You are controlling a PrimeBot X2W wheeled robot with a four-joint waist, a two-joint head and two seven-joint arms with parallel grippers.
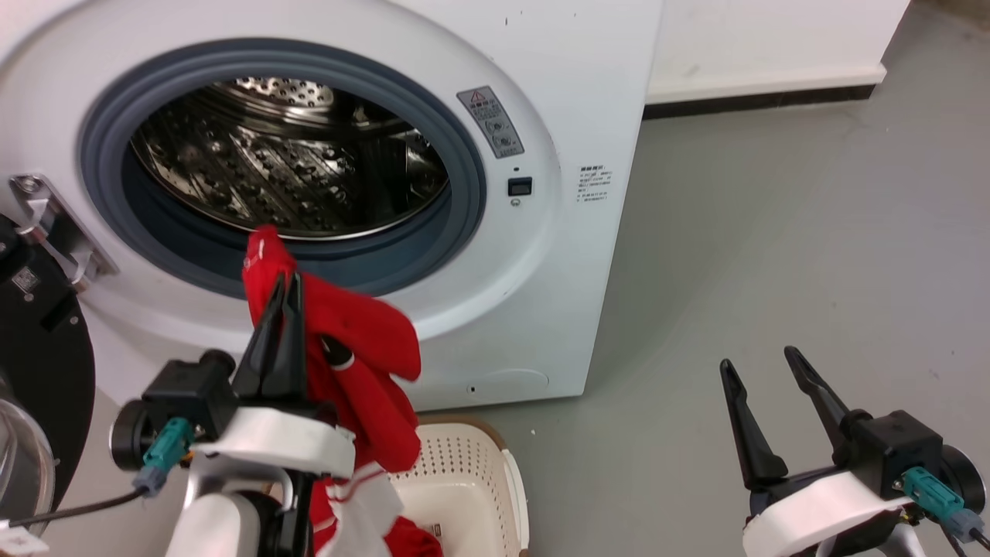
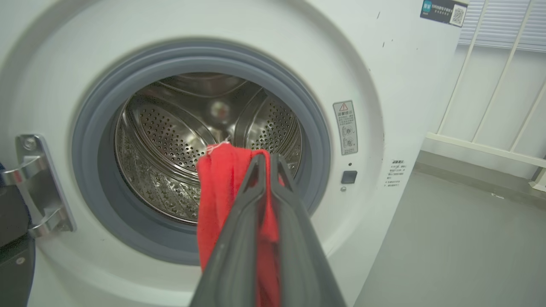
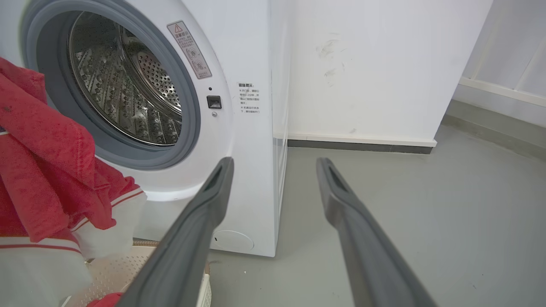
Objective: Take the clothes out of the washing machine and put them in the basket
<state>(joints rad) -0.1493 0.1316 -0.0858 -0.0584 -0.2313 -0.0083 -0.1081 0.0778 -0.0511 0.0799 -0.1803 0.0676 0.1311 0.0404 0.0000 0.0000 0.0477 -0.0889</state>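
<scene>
The white washing machine [image 1: 541, 232] stands with its round porthole uncovered and its steel drum [image 1: 294, 170] bare inside. My left gripper [image 1: 283, 282] is shut on the red clothes [image 1: 363, 340], held in front of the porthole's lower rim; the fabric hangs down over the cream basket [image 1: 472, 480] on the floor below. Seen from the left wrist, the clothes [image 2: 222, 192] drape between and beside the closed fingers. My right gripper [image 1: 762, 363] hovers open over the floor to the machine's right. From the right wrist the clothes [image 3: 47, 170] hang at left above the basket [image 3: 123, 264].
The machine's black-framed door [image 1: 39, 363] hangs open at far left on a metal hinge [image 1: 54, 224]. Grey floor [image 1: 773, 255] stretches right of the machine to a white wall with a dark skirting [image 1: 758, 100].
</scene>
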